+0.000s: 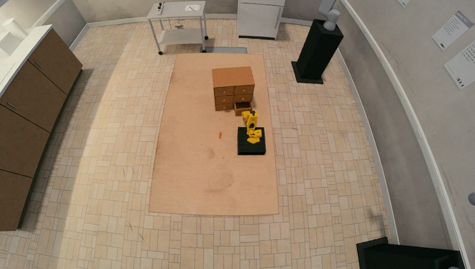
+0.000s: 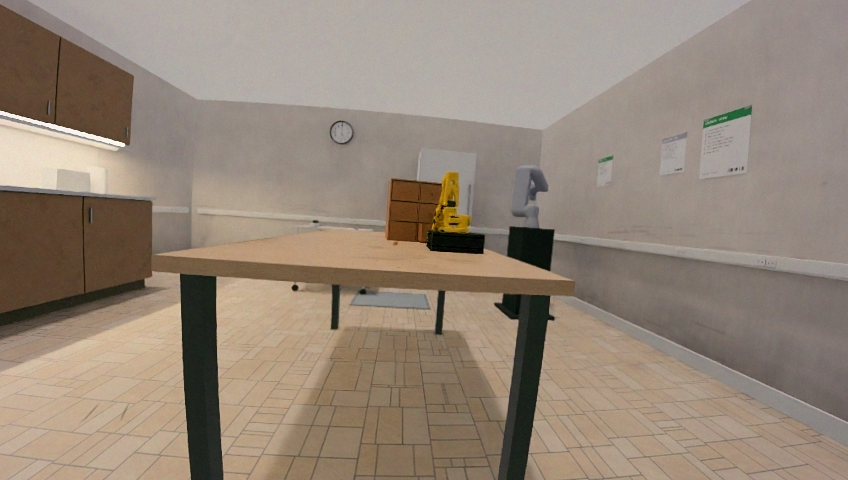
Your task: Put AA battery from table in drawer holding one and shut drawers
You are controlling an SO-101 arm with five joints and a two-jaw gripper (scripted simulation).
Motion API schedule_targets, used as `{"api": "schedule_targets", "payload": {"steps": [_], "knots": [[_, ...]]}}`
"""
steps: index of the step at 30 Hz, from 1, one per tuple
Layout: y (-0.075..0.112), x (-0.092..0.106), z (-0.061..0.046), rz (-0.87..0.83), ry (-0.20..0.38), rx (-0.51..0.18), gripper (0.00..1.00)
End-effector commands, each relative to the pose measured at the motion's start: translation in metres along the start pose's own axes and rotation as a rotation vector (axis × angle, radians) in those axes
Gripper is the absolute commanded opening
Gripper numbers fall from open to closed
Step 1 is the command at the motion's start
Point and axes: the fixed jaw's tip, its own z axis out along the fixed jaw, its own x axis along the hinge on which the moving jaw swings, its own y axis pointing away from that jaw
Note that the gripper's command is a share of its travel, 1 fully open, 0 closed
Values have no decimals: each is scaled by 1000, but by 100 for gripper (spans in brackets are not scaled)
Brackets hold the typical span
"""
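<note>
A small orange AA battery [image 1: 219, 134] lies on the table top, left of the arm's black base [image 1: 251, 141]; in the low side view it is a tiny speck [image 2: 395, 242]. The brown chest of drawers [image 1: 232, 88] stands behind the arm and also shows in the side view [image 2: 411, 209]. Its bottom right drawer [image 1: 242, 108] is pulled partly out; its inside is dark and I cannot make out what it holds. The other drawers are shut. My yellow arm [image 2: 448, 202] reaches toward the open drawer, and my gripper [image 1: 246, 115] sits at its front edge, fingers close together, with nothing seen between them.
The table's right edge runs close beside the arm's base. A black pedestal [image 1: 316, 51] with a grey robot stands on the floor to the far right. A white cart [image 1: 178, 23] and a white cabinet [image 1: 260, 18] stand beyond the table's far end.
</note>
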Motion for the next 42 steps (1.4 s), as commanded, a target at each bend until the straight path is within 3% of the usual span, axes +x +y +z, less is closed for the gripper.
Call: {"api": "schedule_targets", "payload": {"steps": [1, 19, 42], "knots": [[-1, 2, 1, -3, 3, 4, 11], [-1, 2, 1, -3, 3, 4, 0], [-4, 5, 4, -4, 4, 11, 0]]}}
